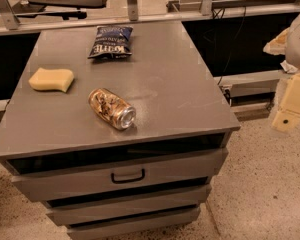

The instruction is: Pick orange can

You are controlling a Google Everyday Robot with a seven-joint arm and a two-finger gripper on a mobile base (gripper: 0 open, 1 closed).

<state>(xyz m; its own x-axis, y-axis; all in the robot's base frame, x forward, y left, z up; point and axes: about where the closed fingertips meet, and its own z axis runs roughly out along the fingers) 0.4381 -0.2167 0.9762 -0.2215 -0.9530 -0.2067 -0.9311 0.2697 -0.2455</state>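
The orange can [111,108] lies on its side on the grey cabinet top [180,84], left of the middle and near the front edge. Its silver round end faces the front right. It is shiny orange-gold with dark mottled print. My gripper [291,101] shows as cream-coloured parts at the right edge of the view. It is off the cabinet's right side, far from the can and over the floor. Nothing is seen in it.
A dark blue chip bag [110,42] lies at the back of the top. A yellow sponge [52,79] lies at the left. The cabinet has drawers [127,175] in front. Speckled floor is to the right, and rails and cables are behind.
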